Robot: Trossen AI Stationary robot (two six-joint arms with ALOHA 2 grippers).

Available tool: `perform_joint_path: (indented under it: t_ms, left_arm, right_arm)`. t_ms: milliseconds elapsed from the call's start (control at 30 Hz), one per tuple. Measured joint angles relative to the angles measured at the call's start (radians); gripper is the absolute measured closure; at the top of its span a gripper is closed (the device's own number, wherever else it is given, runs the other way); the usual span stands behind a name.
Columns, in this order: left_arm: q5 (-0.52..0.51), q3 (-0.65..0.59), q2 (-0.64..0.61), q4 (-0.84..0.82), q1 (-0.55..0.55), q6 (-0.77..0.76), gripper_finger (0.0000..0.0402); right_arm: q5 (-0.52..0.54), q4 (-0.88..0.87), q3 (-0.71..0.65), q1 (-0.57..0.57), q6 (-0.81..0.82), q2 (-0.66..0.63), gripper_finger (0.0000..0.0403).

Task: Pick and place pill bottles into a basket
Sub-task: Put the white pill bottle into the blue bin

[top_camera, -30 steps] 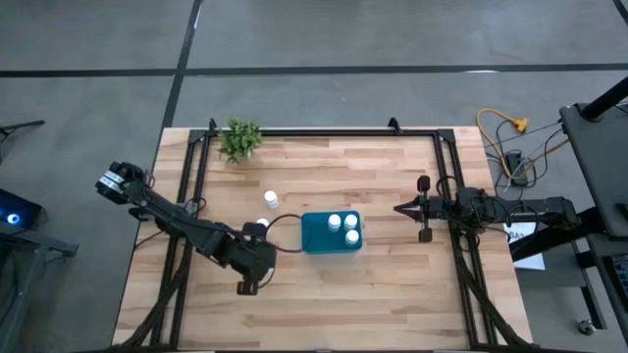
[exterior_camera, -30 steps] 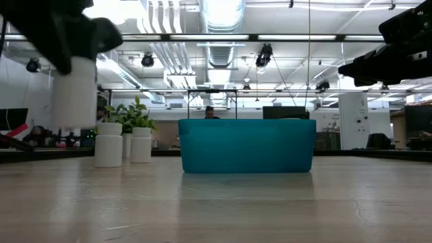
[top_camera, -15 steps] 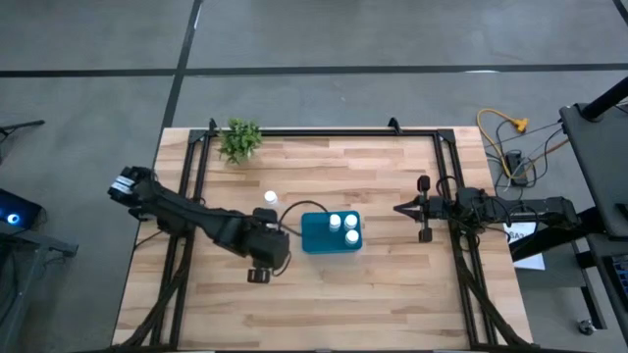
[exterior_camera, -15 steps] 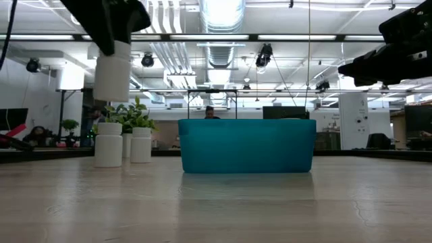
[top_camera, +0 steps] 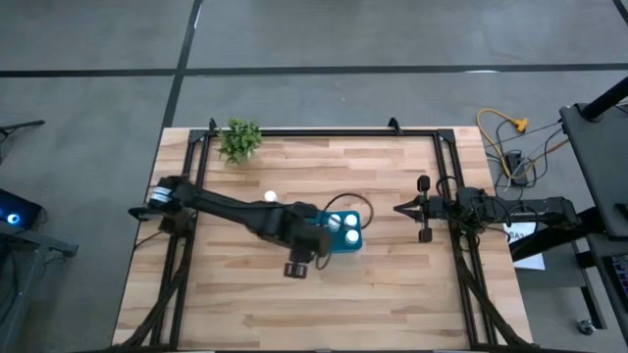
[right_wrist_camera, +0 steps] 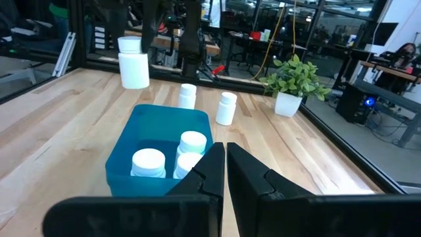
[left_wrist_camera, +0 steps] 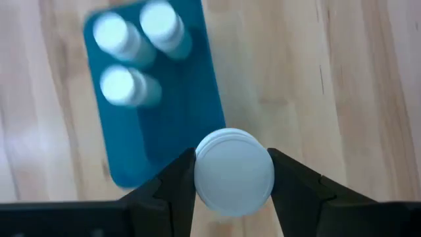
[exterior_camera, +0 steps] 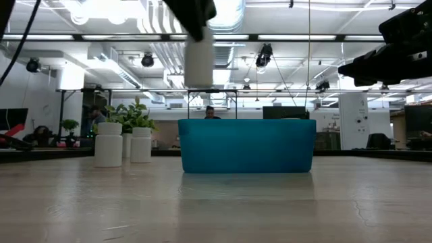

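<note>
The teal basket stands mid-table and holds three white pill bottles. My left gripper is shut on another pill bottle, high above the basket's left end. In the low view two more bottles stand upright on the table left of the basket. In the high view one of them shows and my left arm hides the other. My right gripper is shut and empty, right of the basket. My left gripper pinches the bottle's upper part, at the sides of its cap, between its two fingers. The fingers point down from above. The bottle hangs upright below them, lifted well clear of the table and above the basket's rim.
A small green plant stands at the table's far left corner. Black rails run along the table's far, left and right edges. Bare wood lies in front of the basket.
My left gripper has carried the bottle toward the table's right edge, from the near left part of the table to above the basket's left end. The bottle has stayed upright and clear of the table.
</note>
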Motion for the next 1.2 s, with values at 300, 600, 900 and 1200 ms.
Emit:
perform_joint_path:
  t_ms: [300,600,900,1200]
  left_arm:
    - [0.01,0.216,0.161,-0.077,0.063,0.077,0.0257]
    - [0.016,0.304,0.249,-0.083,0.1,0.126,0.0257]
    - [0.018,0.315,0.265,-0.06,0.134,0.128,0.0257]
    - [0.018,0.305,0.265,-0.001,0.148,0.125,0.0257]
  right_arm:
    - [0.0,0.0,0.0,0.0,0.0,0.0,0.0394]
    - [0.0,0.0,0.0,0.0,0.0,0.0,0.0394]
    - [0.0,0.0,0.0,0.0,0.0,0.0,0.0394]
    - [0.0,0.0,0.0,0.0,0.0,0.0,0.0394]
